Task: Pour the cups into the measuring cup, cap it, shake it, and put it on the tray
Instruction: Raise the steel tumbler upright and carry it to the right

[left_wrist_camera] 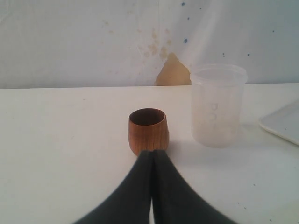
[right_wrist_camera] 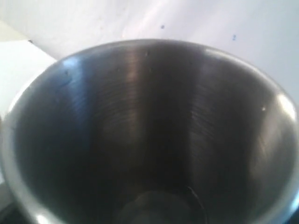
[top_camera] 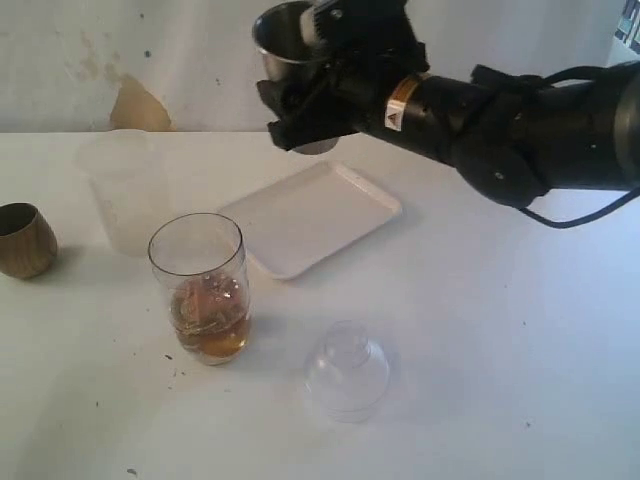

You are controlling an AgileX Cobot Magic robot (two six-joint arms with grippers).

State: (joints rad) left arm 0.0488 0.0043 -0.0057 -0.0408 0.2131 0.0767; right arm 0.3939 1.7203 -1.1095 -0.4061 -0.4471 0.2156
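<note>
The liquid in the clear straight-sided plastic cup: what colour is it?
Amber-brown liquid, pooled at the bottom; the exterior view shows it best.

measuring cup (top_camera: 197, 285) just left of tray (top_camera: 310, 215)

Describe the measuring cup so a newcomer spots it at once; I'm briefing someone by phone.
Find the white tray mid-table. Toward the camera from its left corner stands the measuring cup, a clear straight-sided cylinder. Unlike the frosted cup behind it and the dome cap beside it, it holds amber liquid.

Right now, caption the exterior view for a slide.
Right hand holds steel tumbler aloft; measuring cup contains amber liquid, dome cap nearby.
</note>
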